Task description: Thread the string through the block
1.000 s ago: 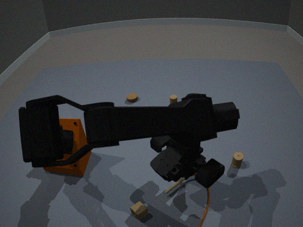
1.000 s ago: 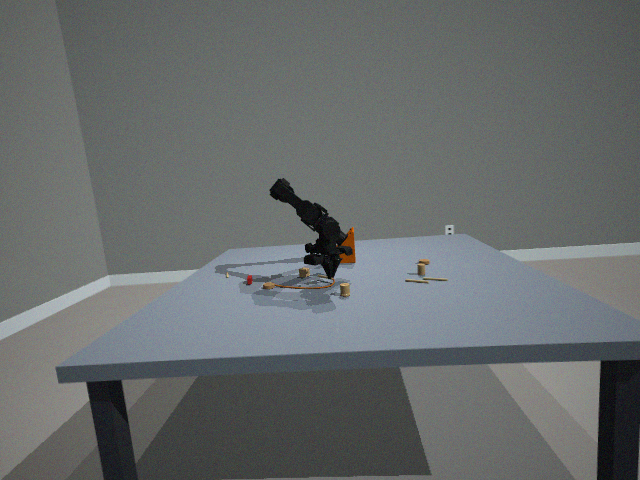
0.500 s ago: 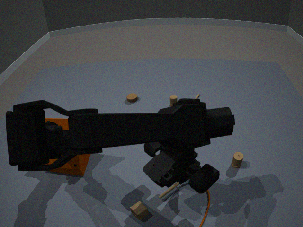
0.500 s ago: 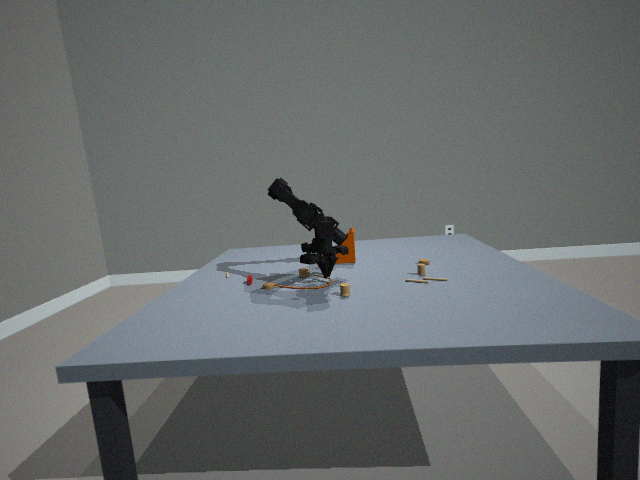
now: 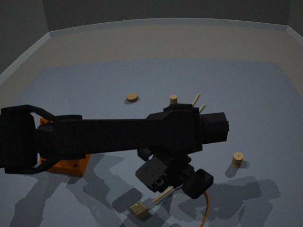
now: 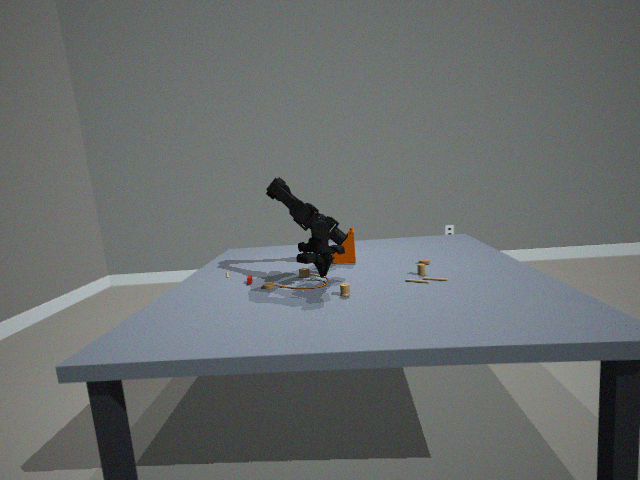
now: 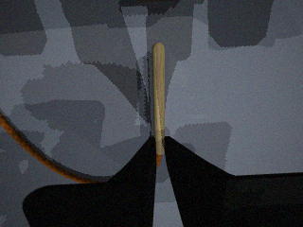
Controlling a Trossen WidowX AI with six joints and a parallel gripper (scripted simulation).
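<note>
My gripper [image 6: 324, 275] [image 7: 159, 142] is shut on the wooden stick [image 5: 162, 194] [image 7: 159, 90] near its string end. The stick points away from the fingers, and its free tip is a short way from the wooden block [image 5: 138, 210] [image 6: 303, 272] in the top view. The stick is outside the block. The block sits on the table; its hole cannot be made out. The orange string [image 5: 208, 205] [image 6: 305, 288] [image 7: 28, 147] curves from the fingers to the round wooden button [image 6: 268, 285]. The arm hides the fingertips in the top view.
One wooden cylinder [image 5: 237, 160] [image 6: 344, 290] stands beyond the gripper. Another cylinder [image 5: 173, 99] [image 6: 421, 269], a wooden disc [image 5: 132, 97] [image 6: 423, 261] and two loose sticks [image 5: 196, 99] [image 6: 435, 279] are farther off. A red object [image 6: 249, 280] is near the button. The orange base [image 6: 348, 250] stands behind.
</note>
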